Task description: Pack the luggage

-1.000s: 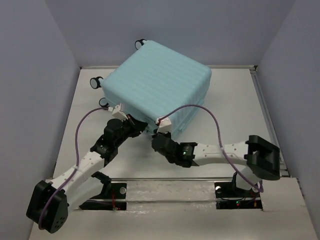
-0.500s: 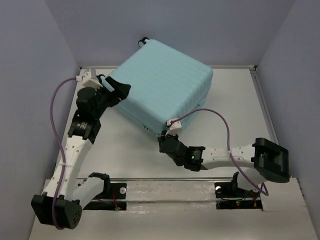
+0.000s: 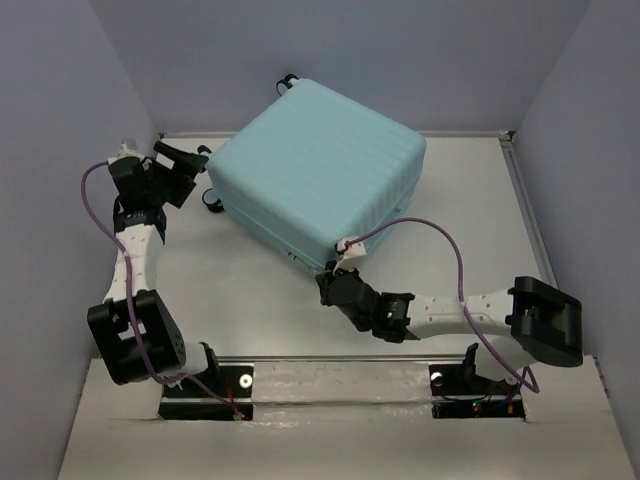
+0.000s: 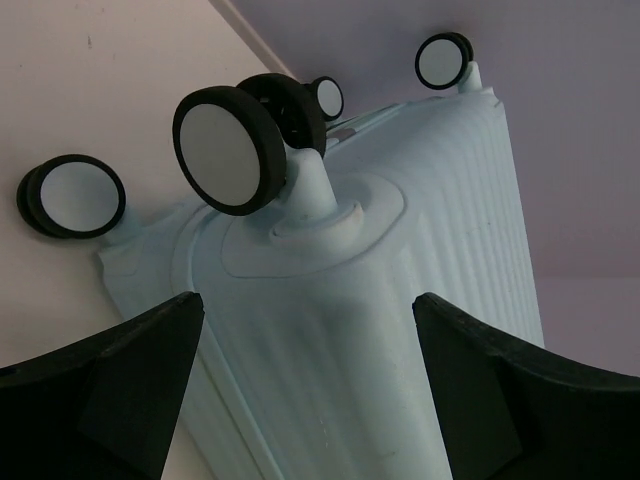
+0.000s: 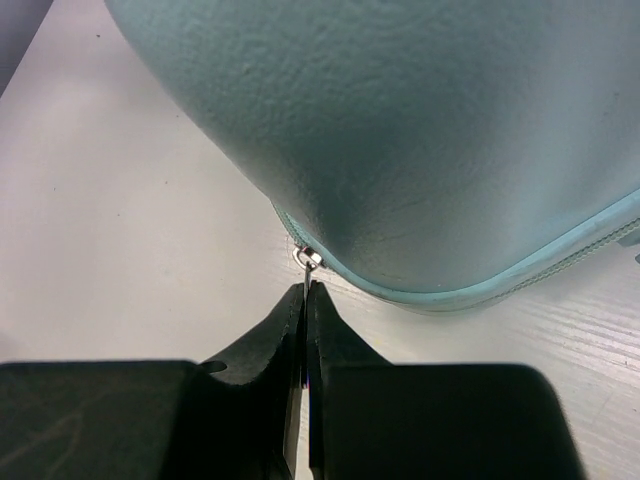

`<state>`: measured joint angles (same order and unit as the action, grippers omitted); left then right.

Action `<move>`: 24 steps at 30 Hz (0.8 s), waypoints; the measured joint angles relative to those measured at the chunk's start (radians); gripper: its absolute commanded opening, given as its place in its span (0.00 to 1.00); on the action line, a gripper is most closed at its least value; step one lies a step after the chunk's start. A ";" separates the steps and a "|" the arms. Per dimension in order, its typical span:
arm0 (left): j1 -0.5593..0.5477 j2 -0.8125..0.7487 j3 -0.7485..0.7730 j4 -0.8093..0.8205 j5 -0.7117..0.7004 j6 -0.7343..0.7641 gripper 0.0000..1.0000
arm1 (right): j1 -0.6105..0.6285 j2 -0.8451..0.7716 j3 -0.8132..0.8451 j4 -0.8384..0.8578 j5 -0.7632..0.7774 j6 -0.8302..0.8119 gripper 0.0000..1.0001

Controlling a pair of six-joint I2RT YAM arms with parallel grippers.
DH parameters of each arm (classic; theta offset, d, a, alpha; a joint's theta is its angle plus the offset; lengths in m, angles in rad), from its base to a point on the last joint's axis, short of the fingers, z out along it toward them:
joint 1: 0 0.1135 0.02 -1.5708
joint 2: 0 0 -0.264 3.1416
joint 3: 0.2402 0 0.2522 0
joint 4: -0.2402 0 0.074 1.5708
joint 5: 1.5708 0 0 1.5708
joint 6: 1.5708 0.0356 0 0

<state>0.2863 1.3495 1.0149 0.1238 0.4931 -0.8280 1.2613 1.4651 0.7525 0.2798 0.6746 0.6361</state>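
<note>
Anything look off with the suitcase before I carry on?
Only that the luggage lies skewed, diagonal to the table edges. Its shell looks closed and undamaged. The right gripper is shut on the zipper pull at the near corner; the left gripper stands open by the wheels.

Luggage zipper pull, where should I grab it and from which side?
Pinch the thin metal zipper pull dangling at the rounded near corner of the luggage, coming in low along the table and squeezing its flat faces. The right end effector looks pinched on it that way.
</note>
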 measured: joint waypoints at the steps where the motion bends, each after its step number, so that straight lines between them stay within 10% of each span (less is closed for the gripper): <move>1: 0.002 0.010 0.000 0.011 0.004 -0.005 0.98 | 0.000 -0.002 -0.001 0.002 -0.002 0.000 0.07; 24: 0.004 0.344 0.276 0.065 0.041 -0.072 0.90 | -0.005 -0.002 -0.009 0.020 -0.029 -0.008 0.07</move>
<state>0.2901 1.6936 1.2911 0.1886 0.5339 -0.9001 1.2560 1.4631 0.7433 0.3000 0.6460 0.6285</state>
